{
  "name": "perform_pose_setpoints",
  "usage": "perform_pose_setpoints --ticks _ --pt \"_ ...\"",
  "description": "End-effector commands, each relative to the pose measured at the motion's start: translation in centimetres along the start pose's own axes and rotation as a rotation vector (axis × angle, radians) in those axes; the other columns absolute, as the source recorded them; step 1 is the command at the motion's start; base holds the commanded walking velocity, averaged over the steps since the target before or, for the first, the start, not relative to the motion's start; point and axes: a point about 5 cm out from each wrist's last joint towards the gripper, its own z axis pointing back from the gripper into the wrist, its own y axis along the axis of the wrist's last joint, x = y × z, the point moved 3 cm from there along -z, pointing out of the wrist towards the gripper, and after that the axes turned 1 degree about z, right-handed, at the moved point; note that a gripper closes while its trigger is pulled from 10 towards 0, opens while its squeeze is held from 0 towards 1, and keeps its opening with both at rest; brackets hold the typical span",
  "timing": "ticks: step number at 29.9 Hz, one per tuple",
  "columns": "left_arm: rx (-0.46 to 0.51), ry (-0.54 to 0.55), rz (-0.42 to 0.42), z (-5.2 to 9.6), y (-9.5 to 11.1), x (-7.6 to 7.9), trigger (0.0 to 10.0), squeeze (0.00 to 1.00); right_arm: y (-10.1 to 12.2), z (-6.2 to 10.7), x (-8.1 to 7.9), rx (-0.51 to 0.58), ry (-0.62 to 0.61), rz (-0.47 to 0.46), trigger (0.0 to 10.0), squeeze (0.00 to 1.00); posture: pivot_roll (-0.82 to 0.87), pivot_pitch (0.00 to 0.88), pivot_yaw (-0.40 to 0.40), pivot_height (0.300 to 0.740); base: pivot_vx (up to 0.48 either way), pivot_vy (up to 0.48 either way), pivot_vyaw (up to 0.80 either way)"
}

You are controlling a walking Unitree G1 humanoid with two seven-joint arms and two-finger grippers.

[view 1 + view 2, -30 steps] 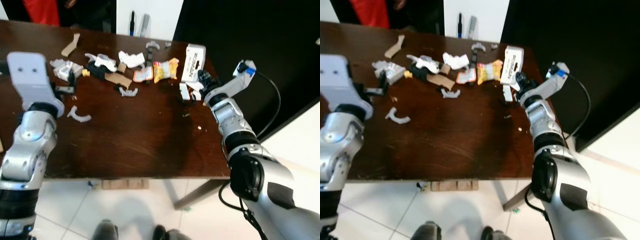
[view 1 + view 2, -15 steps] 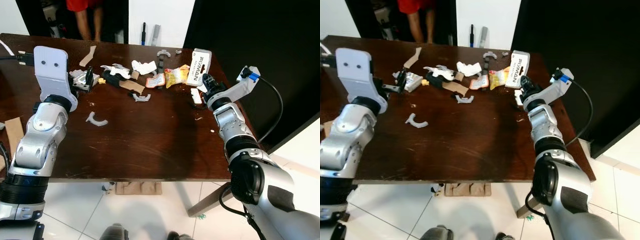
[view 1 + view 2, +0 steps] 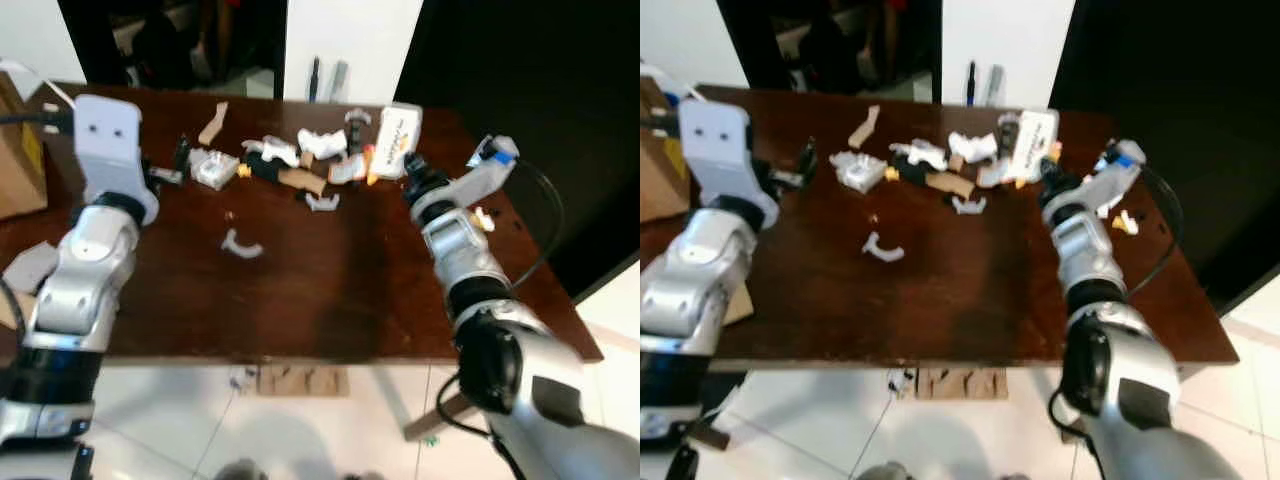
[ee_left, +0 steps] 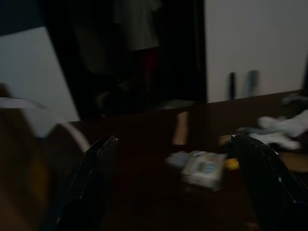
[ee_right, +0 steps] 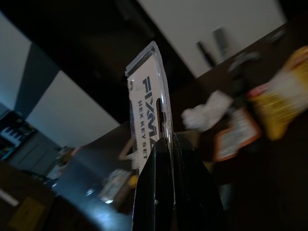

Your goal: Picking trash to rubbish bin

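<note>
The right gripper is clamped on a white flat pack printed "HEX KEY SET", pinching its lower edge so the pack stands up between the fingers, above the far right part of the table. The left gripper is spread wide and empty, pointing about level high above the table, with a small white packet lying well below its aim. Between the two lies the rest of the trash: crumpled white paper, a brown card strip, and a curved white piece nearer the robot. A brown cardboard box, likely the bin, stands at the far left edge of the table. The pinch is thin and near one edge, so I judge the pack should be carried slowly and upright, without twisting, lest it pivot and slip out.
</note>
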Motion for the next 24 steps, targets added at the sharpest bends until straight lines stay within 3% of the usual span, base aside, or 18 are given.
perform_pose_setpoints --ticks 1,12,17,24 --pt "-0.002 -0.006 0.002 0.1 -0.3 0.5 10.0 0.0 -0.3 0.4 0.9 -0.018 -0.034 0.021 10.0 0.0 0.27 0.068 -0.056 0.74 0.0 0.39 0.0" --pt "-0.029 0.014 0.015 0.6 -1.0 0.5 10.0 0.0 -0.4 0.8 1.5 -0.045 -0.047 0.054 10.0 0.0 0.26 0.09 -0.079 0.74 0.0 0.377 0.0" --pt "-0.004 0.042 0.04 1.1 -0.9 0.4 10.0 0.0 -0.6 0.9 1.7 -0.062 -0.049 0.065 10.0 0.0 0.26 0.101 -0.088 0.74 0.0 0.0 0.0" --pt "-0.073 -0.007 0.052 1.8 -2.2 1.6 10.0 0.0 -0.8 1.0 1.7 -0.073 -0.046 0.071 10.0 0.0 0.25 0.116 -0.097 0.74 0.0 -0.066 0.0"
